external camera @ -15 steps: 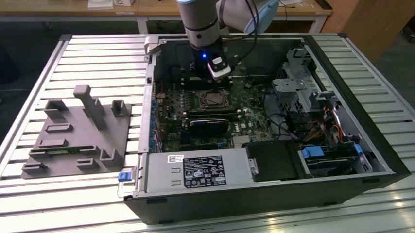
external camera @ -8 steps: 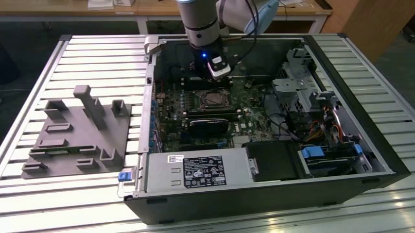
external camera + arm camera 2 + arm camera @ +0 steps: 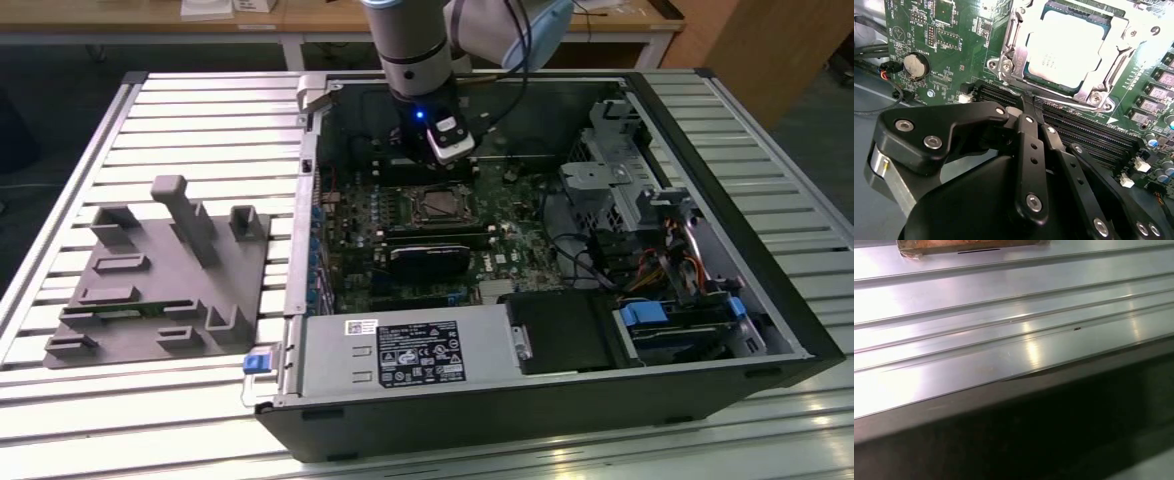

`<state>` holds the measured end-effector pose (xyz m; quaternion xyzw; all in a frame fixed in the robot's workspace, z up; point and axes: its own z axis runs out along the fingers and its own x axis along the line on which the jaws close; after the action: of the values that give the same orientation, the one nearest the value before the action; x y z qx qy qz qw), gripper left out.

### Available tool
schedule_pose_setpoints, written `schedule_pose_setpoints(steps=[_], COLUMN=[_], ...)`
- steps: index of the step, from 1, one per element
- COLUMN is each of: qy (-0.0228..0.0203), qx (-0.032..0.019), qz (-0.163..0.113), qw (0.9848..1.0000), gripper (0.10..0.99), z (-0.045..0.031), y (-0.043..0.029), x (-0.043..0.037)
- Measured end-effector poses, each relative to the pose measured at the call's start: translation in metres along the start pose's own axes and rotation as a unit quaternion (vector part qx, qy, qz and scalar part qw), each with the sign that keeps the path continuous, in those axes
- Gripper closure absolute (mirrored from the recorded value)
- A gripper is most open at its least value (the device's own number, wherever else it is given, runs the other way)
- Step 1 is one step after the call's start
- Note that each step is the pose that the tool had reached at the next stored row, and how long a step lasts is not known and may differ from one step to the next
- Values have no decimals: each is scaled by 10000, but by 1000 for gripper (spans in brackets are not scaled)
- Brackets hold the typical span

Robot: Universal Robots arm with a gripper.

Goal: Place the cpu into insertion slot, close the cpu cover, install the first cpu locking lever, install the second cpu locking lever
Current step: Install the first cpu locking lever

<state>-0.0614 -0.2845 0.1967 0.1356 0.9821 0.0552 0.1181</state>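
- An open computer case (image 3: 787,330) lies on its side on the ribbed metal tabletop (image 3: 200,130); its interior faces up and holds a green circuit board (image 3: 360,215), a grey drive cage (image 3: 601,185), coloured cables and a labelled power supply box (image 3: 400,352) at the near edge
- The arm (image 3: 411,45) reaches down into the case; the hand (image 3: 1029,107) hangs just above the board, beside the socket area; in the second wrist view its black fingers (image 3: 1026,145) lie close together with nothing between them, so it looks clenched and empty
- In the second wrist view the cpu (image 3: 1070,47) sits inside the insertion slot (image 3: 1015,60), its dull silver top facing up and lying flat
- The cpu cover (image 3: 1104,82) lies down over the chip's edges, its square cut-out framing the metal top; screws show at the frame's corners
- Long black card slots (image 3: 1089,132) run beside the socket, beneath the fingers; a round coin battery (image 3: 915,64) sits in its holder on the board, well apart from the socket
- On the tabletop at the exterior view's left stands a grey fixture tray (image 3: 160,290) with upright posts and shallow recesses; I cannot tell what those recesses hold
- The first wrist view shows the tabletop's ribs (image 3: 1004,315) and the dark edge of the case (image 3: 1054,430)
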Motion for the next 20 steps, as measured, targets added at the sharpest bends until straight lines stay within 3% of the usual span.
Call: schedule_pose_setpoints(steps=[20], qy=[-6], qx=[-8], qz=[1], qw=[10000], gripper=[980], z=[47], y=[-71], x=[-6])
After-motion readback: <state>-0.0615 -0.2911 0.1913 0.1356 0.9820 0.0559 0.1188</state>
